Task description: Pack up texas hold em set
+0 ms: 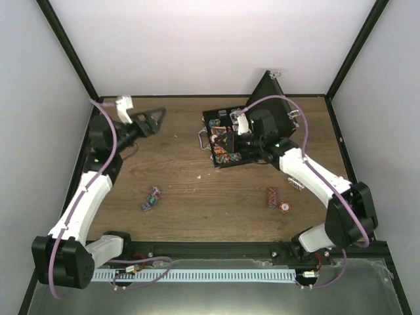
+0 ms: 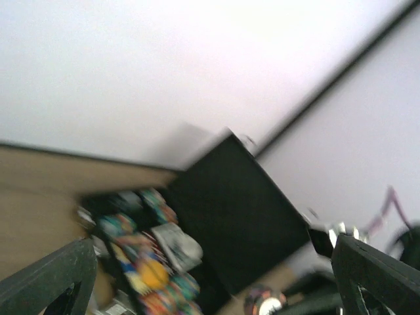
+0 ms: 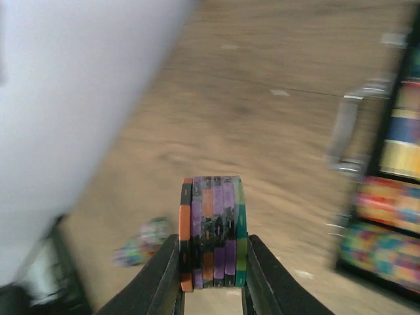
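Right up close in the right wrist view: a chip stack on edge, orange, black, purple and green, pinched between the two fingers of the right tool. So that tool is clamped on chips, and the overhead view puts it at the open briefcase, toward its handle side.

The briefcase sits at the back of the counter, just right of the middle, lid tipped up and back, with colourful chips filling the tray. Can't tell how the rows are split up, too blurry.

Left tool is up at the far left, well apart from the case, jaws spread wide with nothing in them.

Loose stuff on the counter: a small multicoloured chip cluster near the left-middle, plus a short reddish stack lying on its side and a single orange chip just beside it, nearer on the right.
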